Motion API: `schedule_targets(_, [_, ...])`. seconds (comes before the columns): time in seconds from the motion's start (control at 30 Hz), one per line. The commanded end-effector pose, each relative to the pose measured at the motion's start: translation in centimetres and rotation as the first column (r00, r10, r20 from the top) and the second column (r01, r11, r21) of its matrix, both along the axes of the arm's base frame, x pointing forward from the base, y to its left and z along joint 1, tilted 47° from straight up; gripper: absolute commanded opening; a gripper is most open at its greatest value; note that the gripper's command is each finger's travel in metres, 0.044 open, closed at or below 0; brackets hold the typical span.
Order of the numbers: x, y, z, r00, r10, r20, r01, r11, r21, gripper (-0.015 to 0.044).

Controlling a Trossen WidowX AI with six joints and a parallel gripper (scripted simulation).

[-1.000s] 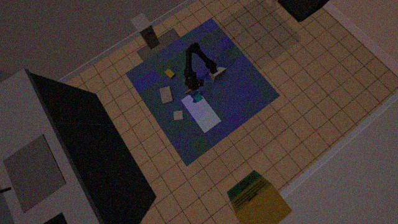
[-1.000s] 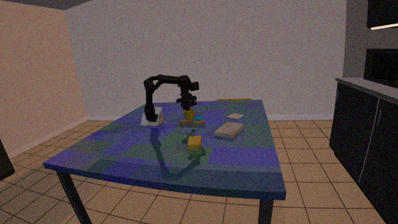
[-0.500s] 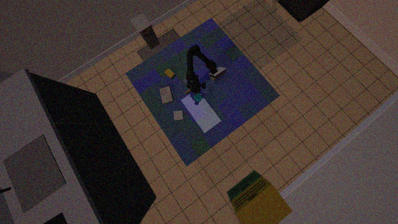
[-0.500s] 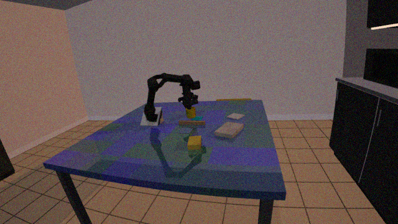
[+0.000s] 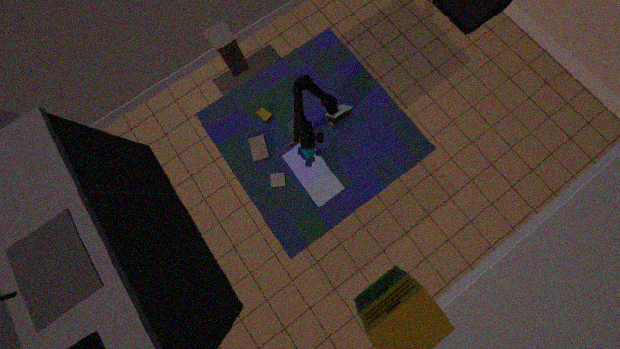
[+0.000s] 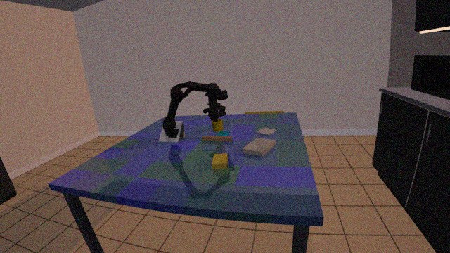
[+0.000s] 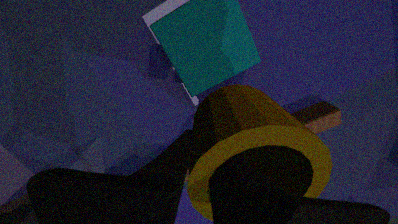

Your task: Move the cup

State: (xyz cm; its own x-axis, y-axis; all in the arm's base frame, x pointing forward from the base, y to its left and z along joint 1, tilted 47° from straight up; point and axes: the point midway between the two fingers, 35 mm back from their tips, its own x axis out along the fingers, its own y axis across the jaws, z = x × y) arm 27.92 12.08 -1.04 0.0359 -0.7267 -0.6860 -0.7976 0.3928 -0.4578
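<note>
Cup (image 7: 260, 150), yellow and rigid, hung clear of the table (image 6: 274, 176), clamped at its wall in the pincer (image 7: 200, 165). Upright in the exterior view, it probably needed to stay level, since loose marbles would likely roll out at any tilt; its dark interior hid them. Just beyond lay the teal pad (image 7: 205, 45); a wooden strip (image 7: 320, 116) lay to the right.

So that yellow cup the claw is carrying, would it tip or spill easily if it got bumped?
Probably rigid: the yellow cup keeps its round rim while the gripper pinches it. It seems wider at the rim than the base, so it may be fairly tippy once set down. Its open top would let contents out if tilted; the inside looks too dark to see any.
</note>
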Motion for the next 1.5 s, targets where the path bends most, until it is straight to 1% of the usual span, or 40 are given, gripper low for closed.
schedule_targets(0.0, [0.2,1.0,-0.5,1.0,0.001,0.01,-0.001,1.0,0.01,0.0])
schedule_targets(0.73, [0.4,4.6,-3.4,1.0,0.001,0.011,-0.001,1.0,0.013,0.0])
schedule_targets(1.47, [0.6,2.8,-5.2,1.0,0.001,0.012,-0.001,1.0,0.013,0.0])
